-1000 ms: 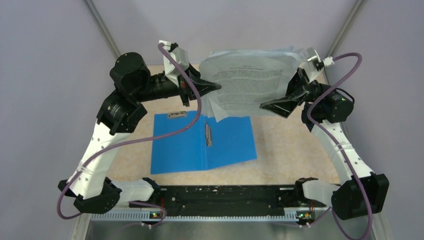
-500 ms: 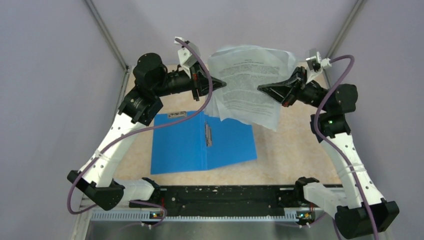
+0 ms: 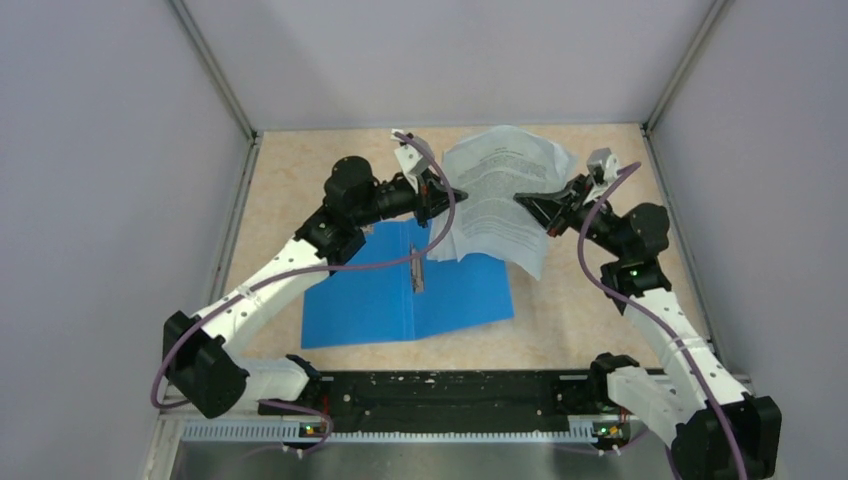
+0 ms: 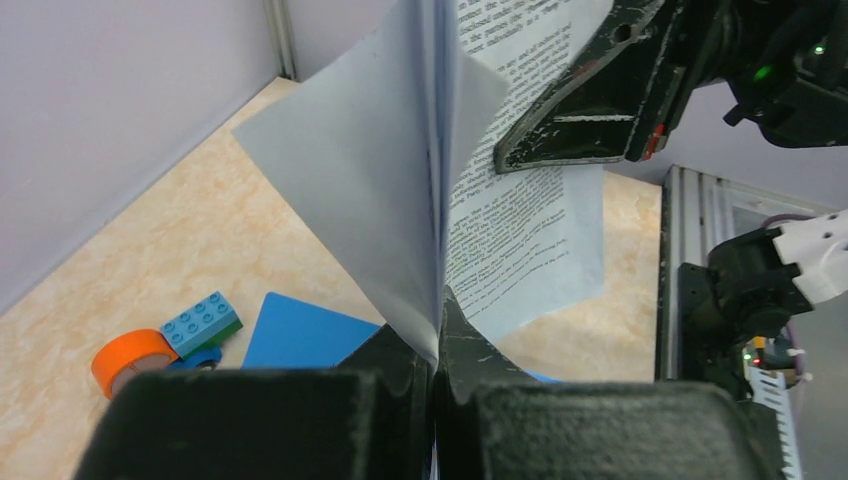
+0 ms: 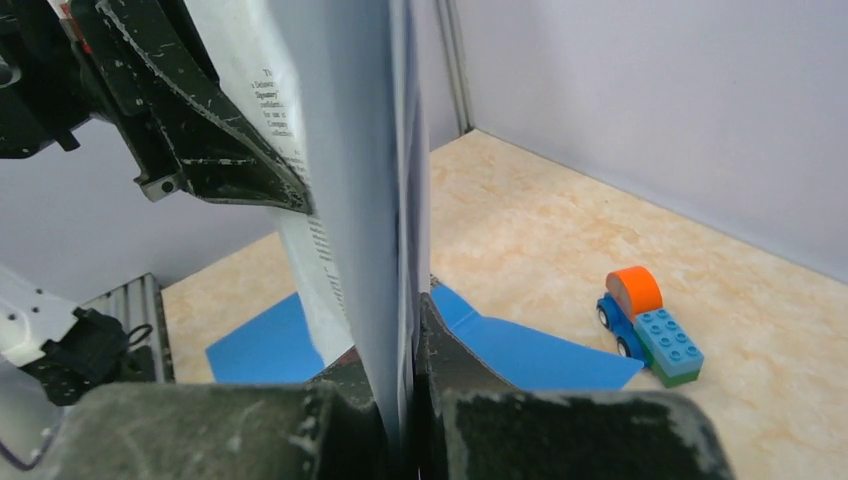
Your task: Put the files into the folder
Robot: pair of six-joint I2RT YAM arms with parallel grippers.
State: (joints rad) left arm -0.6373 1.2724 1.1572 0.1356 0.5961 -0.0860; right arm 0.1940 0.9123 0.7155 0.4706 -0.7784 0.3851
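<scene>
The files [image 3: 497, 192], white sheets of dense black print, hang bowed in the air between both grippers at the back of the table. My left gripper [image 3: 450, 194] is shut on their left edge, and the sheets rise from its closed jaws [image 4: 437, 340]. My right gripper [image 3: 524, 201] is shut on the right edge, with paper [image 5: 350, 150] pinched between its fingers [image 5: 410, 335]. The folder [image 3: 380, 292], bright blue, lies open and flat below and nearer me, its metal clip [image 3: 417, 270] at the spine. In the top view the files' lower edge overlaps the folder's far right corner.
A small blue-and-orange toy truck [image 5: 648, 322] with a block beside it stands on the table beyond the folder [image 5: 530, 352]; it also shows in the left wrist view as the truck [image 4: 165, 345]. Grey walls close in the table. A black rail [image 3: 450, 395] runs along the near edge.
Both arms have come down and towards me with the files. The right gripper, open beside the sheets a second ago, has shut on their right edge.
</scene>
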